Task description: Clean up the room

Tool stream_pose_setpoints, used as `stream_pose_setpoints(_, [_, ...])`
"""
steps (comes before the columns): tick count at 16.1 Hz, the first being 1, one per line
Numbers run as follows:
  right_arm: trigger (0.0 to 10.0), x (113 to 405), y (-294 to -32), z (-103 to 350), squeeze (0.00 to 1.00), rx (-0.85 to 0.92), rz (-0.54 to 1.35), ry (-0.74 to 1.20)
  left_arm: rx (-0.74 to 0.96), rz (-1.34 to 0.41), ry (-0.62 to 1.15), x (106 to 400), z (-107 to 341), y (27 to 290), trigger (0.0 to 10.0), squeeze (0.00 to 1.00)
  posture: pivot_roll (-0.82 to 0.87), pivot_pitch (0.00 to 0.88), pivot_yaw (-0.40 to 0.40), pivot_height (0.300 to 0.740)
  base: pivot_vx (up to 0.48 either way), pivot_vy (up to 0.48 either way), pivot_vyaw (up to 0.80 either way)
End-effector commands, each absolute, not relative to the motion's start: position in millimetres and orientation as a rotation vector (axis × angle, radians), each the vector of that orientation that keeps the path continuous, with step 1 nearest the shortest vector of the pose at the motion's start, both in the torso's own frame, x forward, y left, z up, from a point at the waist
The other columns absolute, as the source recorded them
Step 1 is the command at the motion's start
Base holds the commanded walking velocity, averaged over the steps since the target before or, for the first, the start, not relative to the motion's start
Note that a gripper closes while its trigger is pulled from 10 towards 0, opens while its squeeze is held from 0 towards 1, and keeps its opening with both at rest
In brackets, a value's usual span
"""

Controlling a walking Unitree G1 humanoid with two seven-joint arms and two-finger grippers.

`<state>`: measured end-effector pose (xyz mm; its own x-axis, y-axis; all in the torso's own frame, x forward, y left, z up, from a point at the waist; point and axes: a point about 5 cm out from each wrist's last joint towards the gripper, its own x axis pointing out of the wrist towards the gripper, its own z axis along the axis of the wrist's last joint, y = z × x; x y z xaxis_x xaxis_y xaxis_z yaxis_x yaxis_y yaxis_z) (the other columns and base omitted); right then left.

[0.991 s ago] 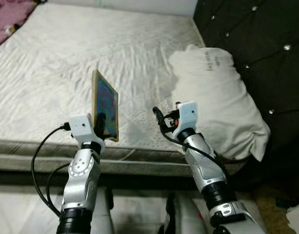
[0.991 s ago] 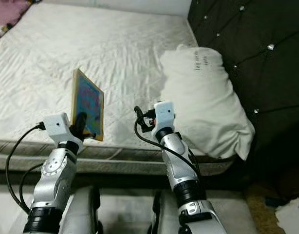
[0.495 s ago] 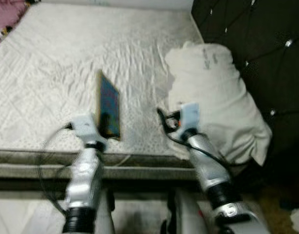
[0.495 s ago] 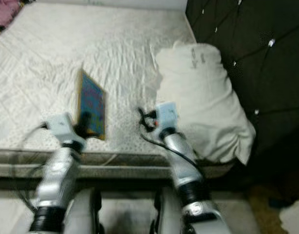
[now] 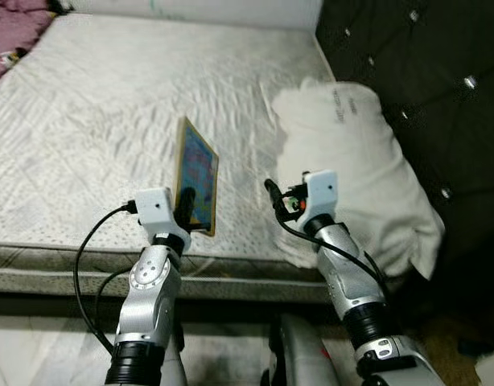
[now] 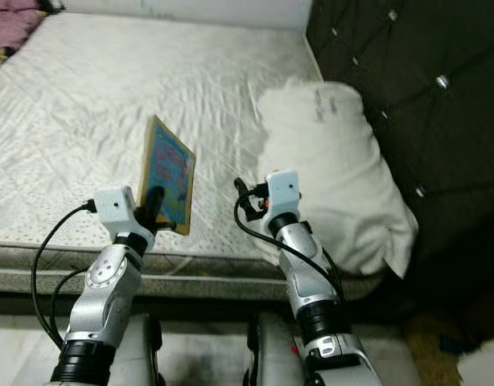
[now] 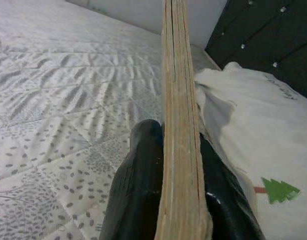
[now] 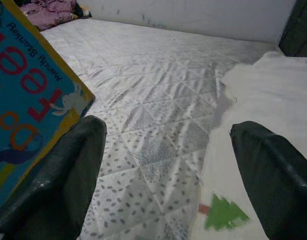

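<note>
In the eye views, a book [image 5: 195,176] was held upright by its lower edge in the left gripper [image 5: 183,211], lifted clear above the near edge of the mattress [image 5: 86,121], probably so that it could be carried off the bed as part of the tidying. The right gripper [image 5: 273,193] was raised beside it, near a pillow [image 5: 368,177] lying against the dark headboard [image 5: 440,88]. In the left wrist view, the jaws were seen closed tight on the book's edge, one finger [image 7: 138,185] pressed to each face. In the right wrist view, the jaws were spread wide and held nothing, the book's cover beside one finger [image 8: 68,170]; whether it touched could not be told.
</note>
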<state>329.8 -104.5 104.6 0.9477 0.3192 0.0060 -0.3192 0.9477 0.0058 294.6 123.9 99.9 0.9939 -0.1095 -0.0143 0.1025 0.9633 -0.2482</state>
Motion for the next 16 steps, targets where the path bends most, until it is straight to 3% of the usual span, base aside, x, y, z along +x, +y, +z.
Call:
stream_pose_setpoints(1, [10.0, 330.1, -103.9, 106.3, 0.00, 0.007, 0.330, -0.009, -0.247, -0.097, 0.005, 297.1, 104.7, 124.8, 10.0, 0.00, -0.01, 0.062, -0.061, 0.577, 0.000, 0.000, 0.00])
stream_pose_setpoints(16, [10.0, 332.9, -105.1, 107.5, 0.00, -0.005, 0.323, -0.002, -0.282, -0.089, -0.006, 301.8, 105.9, 124.0, 10.0, 0.00, -0.02, 0.079, -0.067, 0.577, 0.063, 0.000, -0.07])
